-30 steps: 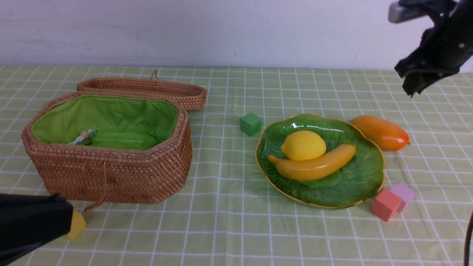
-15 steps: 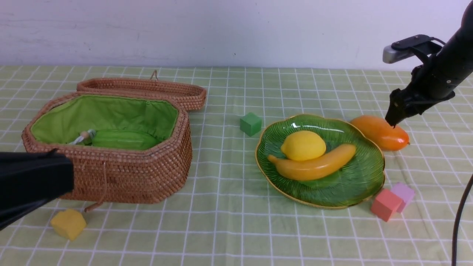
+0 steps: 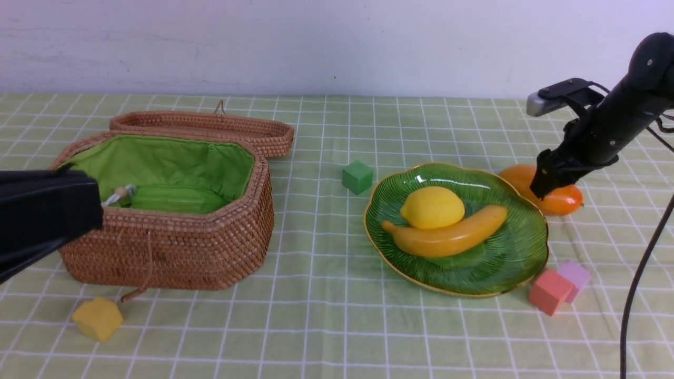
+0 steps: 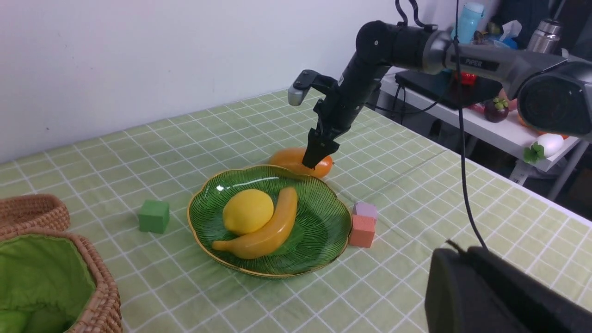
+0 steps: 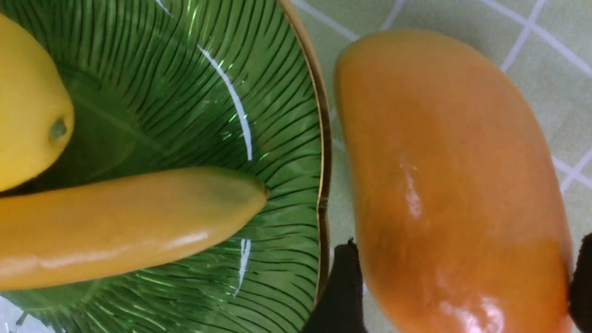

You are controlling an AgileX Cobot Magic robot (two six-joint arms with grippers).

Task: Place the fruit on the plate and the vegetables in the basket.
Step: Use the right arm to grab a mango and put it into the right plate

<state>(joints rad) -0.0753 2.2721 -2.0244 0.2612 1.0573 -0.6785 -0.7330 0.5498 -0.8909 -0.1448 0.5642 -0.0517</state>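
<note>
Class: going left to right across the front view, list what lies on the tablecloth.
In order: basket → green cube → plate → mango. Left out, as they overlap these sideways: yellow cube, red cube, purple cube.

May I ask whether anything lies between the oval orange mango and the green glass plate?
Nothing visible does. The oval orange mango lies right beside the ribbed green glass plate, the right tool open astride it. The plate's side nearest it is bare; the round yellow lemon and curved yellow banana lie further in.
</note>
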